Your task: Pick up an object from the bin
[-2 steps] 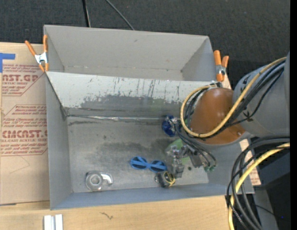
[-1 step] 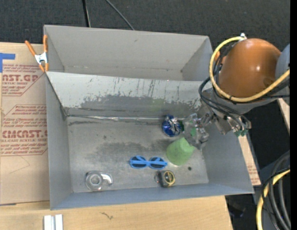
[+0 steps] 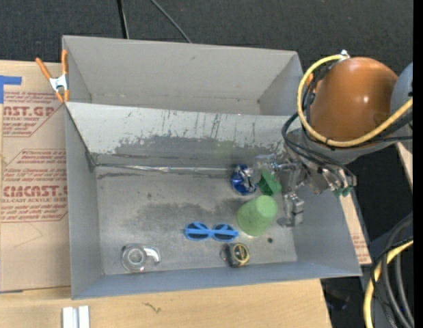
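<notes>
Camera view from above has my pincer [image 3: 285, 188] down in the right part of the grey bin [image 3: 163, 125], close to its right wall. Above it sits the orange dome [image 3: 355, 98] on my wrist, with yellow and black cables [image 3: 302, 94] looped round it. Whether the pincer is clenched or released I cannot tell: its metal parts run together with the clutter beneath them, so I cannot say that it grasps anything.

Nearest to it is a small dark green block [image 3: 269, 184], just at the pincer's left side and perhaps touching it; I cannot make out the contact. Just left of that block lies a crumpled blue and white piece [image 3: 240, 178]. Below the block, towards the bin's near wall, is a pale green round thing [image 3: 255, 215], and a metal part of the pincer stands just beside its right edge.

Other things lie apart on the bin floor. A flat blue piece with two lobes [image 3: 210, 232] is left of the pale green thing. A dark round thing with a gold rim [image 3: 236, 254] lies by the near wall. A clear round piece [image 3: 137, 257] sits well away in the near left corner
</notes>
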Robot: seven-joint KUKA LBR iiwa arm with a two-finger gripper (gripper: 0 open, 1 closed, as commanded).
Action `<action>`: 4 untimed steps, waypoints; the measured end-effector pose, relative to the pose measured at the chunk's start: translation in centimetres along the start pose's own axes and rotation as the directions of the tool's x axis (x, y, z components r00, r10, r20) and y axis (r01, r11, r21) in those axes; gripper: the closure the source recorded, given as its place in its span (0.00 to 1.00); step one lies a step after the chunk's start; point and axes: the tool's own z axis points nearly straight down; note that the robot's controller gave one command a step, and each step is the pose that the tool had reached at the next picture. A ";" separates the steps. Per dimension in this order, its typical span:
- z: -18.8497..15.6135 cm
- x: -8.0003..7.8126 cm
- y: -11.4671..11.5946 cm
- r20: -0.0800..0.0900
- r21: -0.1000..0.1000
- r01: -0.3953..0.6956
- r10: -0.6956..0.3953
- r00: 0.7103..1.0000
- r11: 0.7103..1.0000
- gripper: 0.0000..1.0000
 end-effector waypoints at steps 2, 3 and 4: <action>14.2 0.0 5.2 -0.008 -0.001 -0.366 0.366 0.931 0.931 0.00; 14.1 -0.1 5.0 -0.002 0.001 -0.367 0.367 0.930 0.930 1.00; 14.0 -0.2 5.0 0.000 0.001 -0.367 0.367 0.930 0.930 0.00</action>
